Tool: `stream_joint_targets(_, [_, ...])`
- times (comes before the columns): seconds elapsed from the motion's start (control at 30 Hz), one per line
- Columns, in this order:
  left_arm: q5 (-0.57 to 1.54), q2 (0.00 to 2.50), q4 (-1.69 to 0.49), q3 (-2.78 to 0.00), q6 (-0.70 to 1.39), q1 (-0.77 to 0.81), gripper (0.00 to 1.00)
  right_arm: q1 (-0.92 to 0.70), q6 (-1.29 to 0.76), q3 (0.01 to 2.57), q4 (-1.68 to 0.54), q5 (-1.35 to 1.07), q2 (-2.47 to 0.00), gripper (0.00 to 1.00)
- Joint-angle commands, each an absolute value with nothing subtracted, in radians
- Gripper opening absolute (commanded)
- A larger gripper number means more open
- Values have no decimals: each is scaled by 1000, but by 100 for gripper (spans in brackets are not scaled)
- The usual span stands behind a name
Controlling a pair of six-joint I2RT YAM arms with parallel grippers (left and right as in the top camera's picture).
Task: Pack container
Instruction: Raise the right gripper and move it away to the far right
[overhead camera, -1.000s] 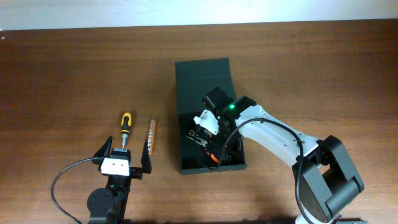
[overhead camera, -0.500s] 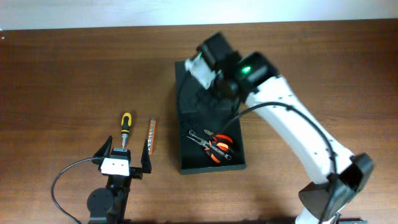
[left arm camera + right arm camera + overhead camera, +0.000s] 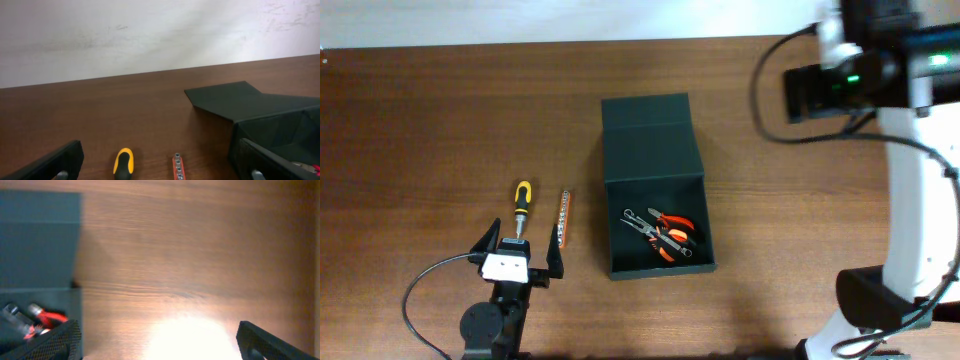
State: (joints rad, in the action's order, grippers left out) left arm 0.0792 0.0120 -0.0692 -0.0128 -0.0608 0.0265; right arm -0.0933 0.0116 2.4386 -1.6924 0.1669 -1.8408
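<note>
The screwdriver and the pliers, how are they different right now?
The screwdriver lies on the bare table, left of the container; the pliers lie inside the container. The screwdriver has a single yellow-and-black handle; the pliers have two orange-red ones. The screwdriver lies nearly straight up the overhead view; the pliers lie diagonally. Both are small hand tools lying flat, untouched.

The left wrist view's bottom edge cuts off the screwdriver (image 3: pixel 123 163) and bit strip (image 3: pixel 176 167) (only far ends show)

Lab bench: wooden table (image 3: pixel 420 120), blank wall (image 3: pixel 150 35)
</note>
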Motion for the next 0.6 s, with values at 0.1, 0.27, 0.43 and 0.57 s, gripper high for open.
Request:
stream_joint_targets(0.1, [86,6,-73,-9,-73,21,99,112,-43,2437,-1699,165,-1816,99])
stream_joint_targets(0.27, [86,6,-73,-9,-73,21,99,213,-43,2343,-1699,131,-1805,99])
stream_joint_targets(0.43, [71,6,-73,-9,-74,21,99,276,-42,2157,-1659,104,-1800,99])
stream_joint_targets(0.57, [72,6,-73,-9,-73,21,99,284,-43,2020,-1559,103,-1800,99])
